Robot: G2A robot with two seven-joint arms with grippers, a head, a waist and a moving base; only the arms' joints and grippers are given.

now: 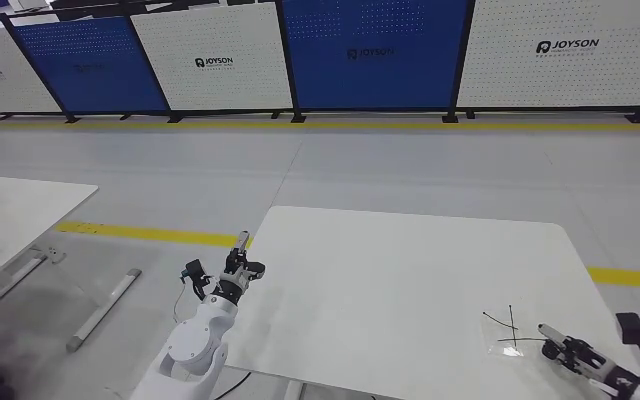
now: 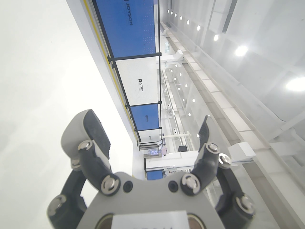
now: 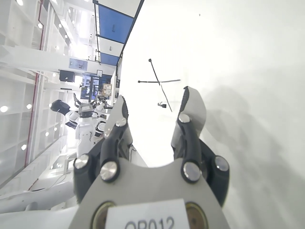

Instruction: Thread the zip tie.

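Two long black zip ties lie crossed on the white table near its front right corner, with a third long one beside them. In the right wrist view the crossed zip ties lie just beyond my right gripper, which is open and holds nothing; the end of the third tie lies between its fingers, just inside the tips. From above, the right gripper sits just right of the ties. My left gripper is open and empty at the table's left edge, far from the ties.
The table's rounded left edge runs beside the left gripper. Another white table stands off to the left across the floor. Blue and white partition panels line the back of the room.
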